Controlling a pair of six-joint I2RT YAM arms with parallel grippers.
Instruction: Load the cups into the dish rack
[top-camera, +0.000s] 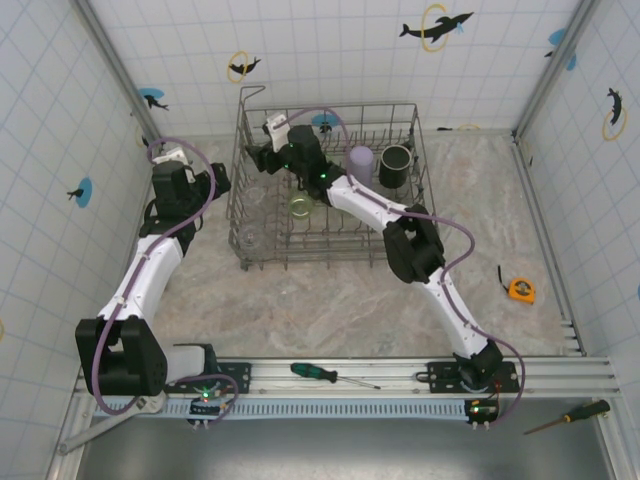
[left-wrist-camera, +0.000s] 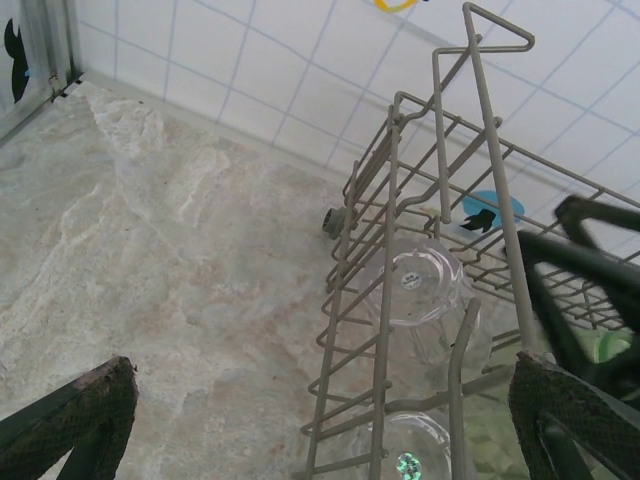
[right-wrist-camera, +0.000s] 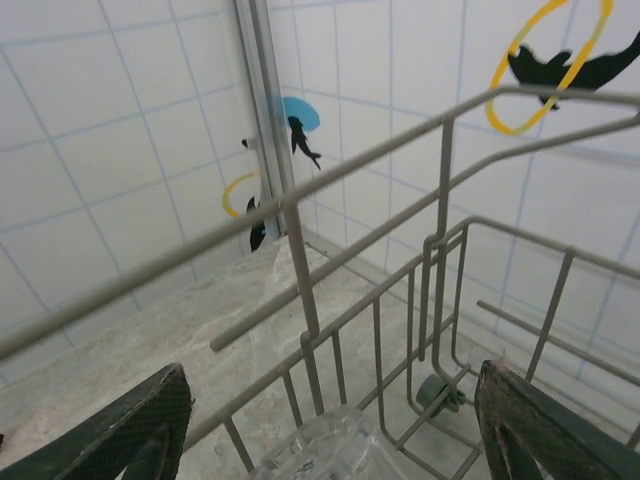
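The grey wire dish rack (top-camera: 415, 215) stands at the back middle of the table. In it are a lilac cup (top-camera: 361, 160), a black mug (top-camera: 395, 166), a green cup (top-camera: 300, 207) and two clear cups (top-camera: 248, 238). My right gripper (top-camera: 264, 152) reaches into the rack's back left corner and stands open (right-wrist-camera: 332, 375) above a clear cup (right-wrist-camera: 320, 450), not touching it. My left gripper (top-camera: 218, 181) is just outside the rack's left wall, open (left-wrist-camera: 322, 375); two clear cups (left-wrist-camera: 420, 285) (left-wrist-camera: 415, 445) show through the wires (left-wrist-camera: 385, 250).
A yellow tape measure (top-camera: 520, 290) lies on the table at the right. A green-handled screwdriver (top-camera: 318, 373) rests on the front rail, another (top-camera: 575, 413) at the front right. Tiled walls close in the left, back and right sides.
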